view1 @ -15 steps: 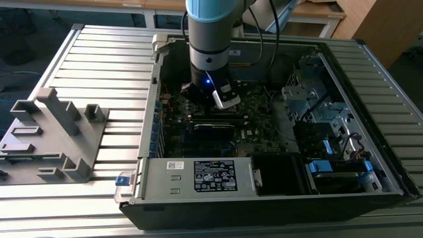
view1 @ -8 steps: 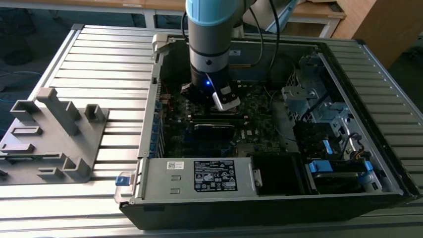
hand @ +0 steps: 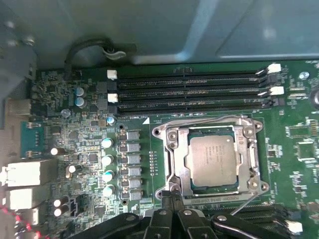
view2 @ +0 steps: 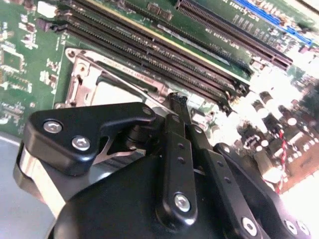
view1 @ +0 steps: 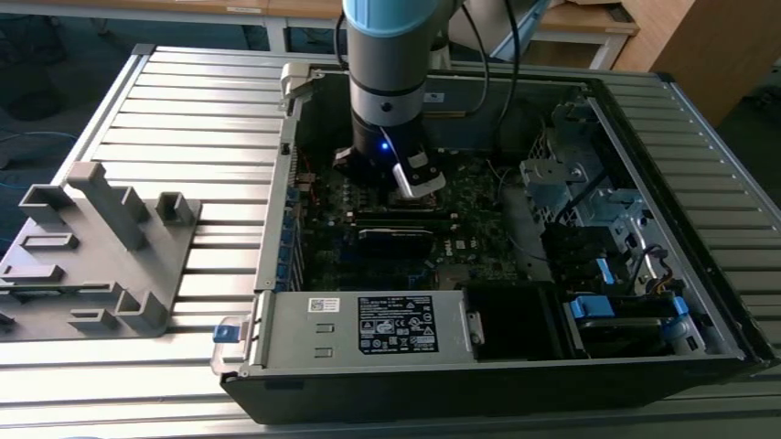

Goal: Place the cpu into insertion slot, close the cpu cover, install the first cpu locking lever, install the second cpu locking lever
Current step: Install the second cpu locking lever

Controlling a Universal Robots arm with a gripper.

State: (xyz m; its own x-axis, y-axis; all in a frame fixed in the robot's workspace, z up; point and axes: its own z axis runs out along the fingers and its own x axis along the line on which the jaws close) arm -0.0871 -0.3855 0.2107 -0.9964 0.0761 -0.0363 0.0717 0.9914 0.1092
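The cpu [hand: 213,159], a dull silver square, lies in the insertion slot [hand: 160,132] on the green motherboard. The silver cpu cover [hand: 174,149] lies flat over it, framing the chip through its window; in the second wrist view the cover [view2: 94,82] shows just beyond the fingertips. My gripper [hand: 173,195] [view2: 178,102] is shut, its black fingers pressed together with nothing visible between them, its tips at the corner of the socket frame. A thin wire lever [hand: 244,201] sticks out slantwise beside the socket's near edge. In the exterior view the gripper [view1: 422,183] reaches down into the open computer case.
Long black memory slots [hand: 189,92] [view2: 149,55] run beside the socket. Capacitors and chokes [hand: 119,159] stand close by. The case walls [view1: 274,183], drive bays [view1: 573,183] and power supply [view1: 366,325] hem in the arm. A grey fixture [view1: 98,247] sits on the slatted table.
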